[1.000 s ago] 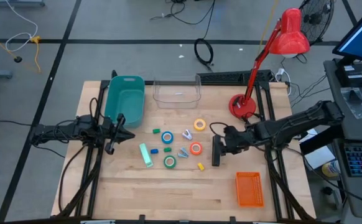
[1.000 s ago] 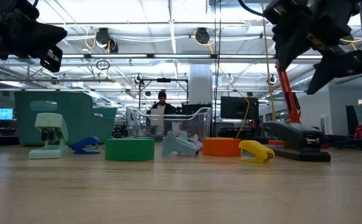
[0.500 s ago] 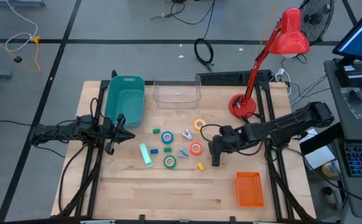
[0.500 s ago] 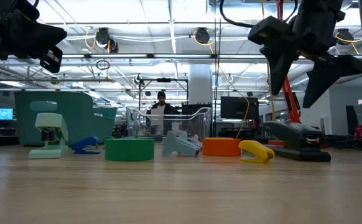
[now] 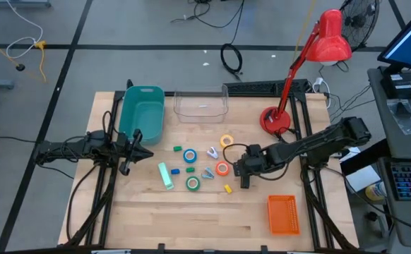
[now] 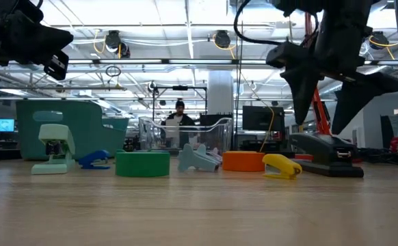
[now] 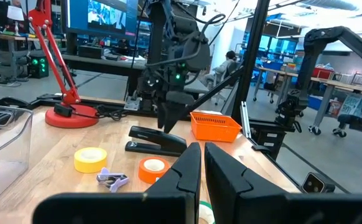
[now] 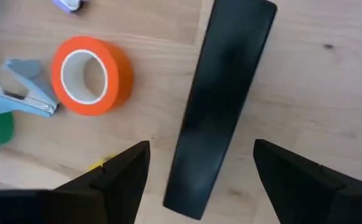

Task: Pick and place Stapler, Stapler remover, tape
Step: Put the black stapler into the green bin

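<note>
My right gripper [image 8: 209, 180] is open and hovers just above the black stapler [image 8: 221, 106], one finger on either side of it without touching; the low view shows both fingers above the stapler [image 6: 325, 154], which lies flat on the table. Beside it lie the orange tape roll [image 5: 222, 168], yellow roll [image 5: 227, 141], blue roll [image 5: 190, 156] and green roll [image 5: 193, 183]. A grey-blue staple remover [image 8: 22, 93], a purple one [image 5: 212, 152] and a mint stapler [image 5: 165, 176] lie nearby. My left gripper [image 5: 131, 149] waits shut at the table's left.
A teal bin [image 5: 142, 109] and a clear container [image 5: 200, 104] stand at the far edge. A red desk lamp [image 5: 276, 120] is at the far right, an orange basket [image 5: 283, 214] at the near right. Small coloured staplers lie among the rolls. A person stands far behind.
My right gripper has moved toward the table's left and come down over the black stapler, staying open. Nothing on the table has shifted.
</note>
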